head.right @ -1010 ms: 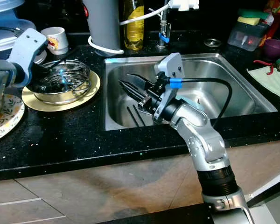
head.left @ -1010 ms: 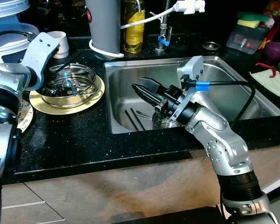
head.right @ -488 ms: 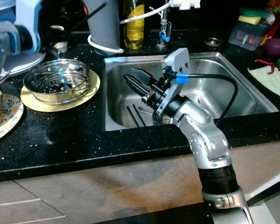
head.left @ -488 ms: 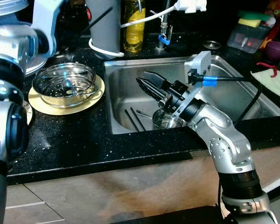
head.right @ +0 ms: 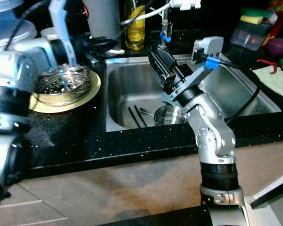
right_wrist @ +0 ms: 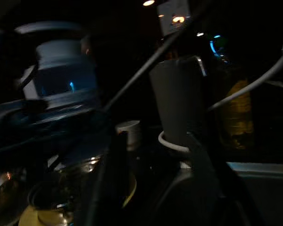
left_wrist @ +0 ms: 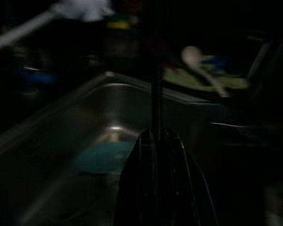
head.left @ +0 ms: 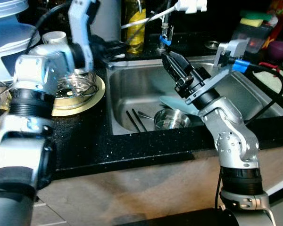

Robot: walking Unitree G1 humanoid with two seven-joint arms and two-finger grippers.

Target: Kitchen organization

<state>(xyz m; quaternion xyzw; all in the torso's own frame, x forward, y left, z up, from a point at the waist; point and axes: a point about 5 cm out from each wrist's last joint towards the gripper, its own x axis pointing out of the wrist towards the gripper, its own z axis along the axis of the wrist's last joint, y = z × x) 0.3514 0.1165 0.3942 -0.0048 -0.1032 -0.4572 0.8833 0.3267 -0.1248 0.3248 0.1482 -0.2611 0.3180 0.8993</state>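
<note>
Jaws of the right gripper point(head.left: 171, 61) hang raised over the sink point(head.left: 132, 75), their black fingers a little apart in the right wrist view and grasping nothing; the left gripper point(head.left: 114, 47) sits at the sink's back left corner, its fingers pressed together in the left wrist view, holding a thin dark stick. What is left to tidy lies in the basin: a small steel bowl point(head.left: 171, 118) near the front wall, a teal plate point(head.left: 175, 101) just behind it, and two dark chopsticks point(head.left: 134, 120) beside a spoon point(head.left: 145, 115) to its left. On the black bench point(head.left: 85, 132) to the left, a glass bowl point(head.left: 78, 82) rests on a yellow plate point(head.left: 95, 96), with a white mug point(head.left: 54, 37) behind. For the next pick, the right arm should probably drop straight down onto the steel bowl's rim, one finger inside and one outside, and lift clear of the basin wall before swinging across, since the left arm crowds that corner.
</note>
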